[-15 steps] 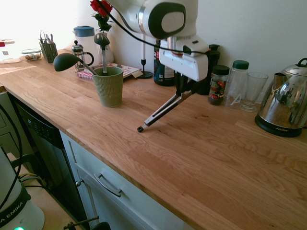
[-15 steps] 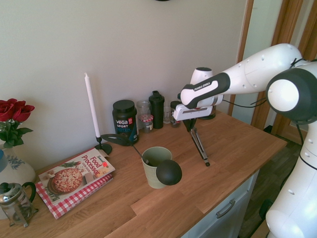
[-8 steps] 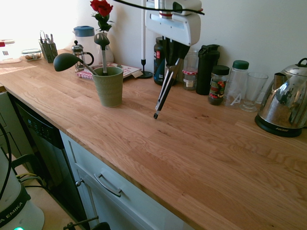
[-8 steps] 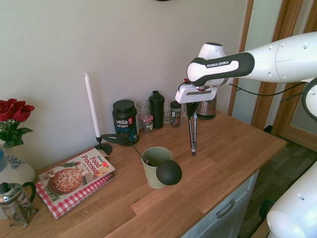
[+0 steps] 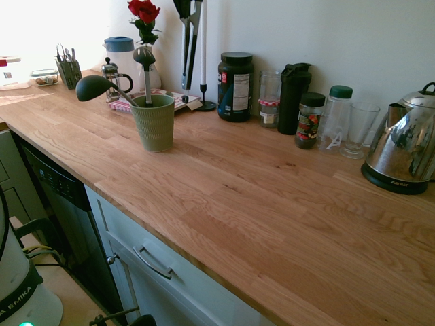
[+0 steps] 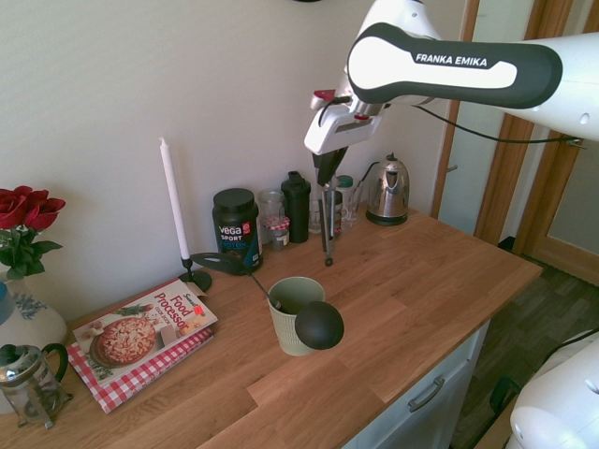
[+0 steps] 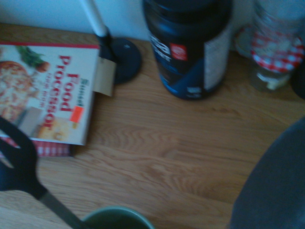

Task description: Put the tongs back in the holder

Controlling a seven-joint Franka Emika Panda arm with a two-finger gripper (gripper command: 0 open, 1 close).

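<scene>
The tongs hang nearly upright in the air, tips down, with my gripper shut on their upper end. In the first exterior view only the tongs show, coming down from the top edge; the gripper is out of that picture. The holder, a sage-green ribbed cup, stands on the counter below the tips, a little nearer the counter's front edge. A black ladle and another black utensil stand in it. The holder's rim shows at the wrist view's bottom edge.
Behind the holder are a cookbook on a checked cloth, a white candle and a black tub. Jars, a dark bottle and a glass line the wall, with a kettle at the end. A blurred dark shape fills the wrist view's corner.
The arm has risen and carried the tongs toward the holder. The tongs swung from slanting near the counter to hanging upright, well above it.
</scene>
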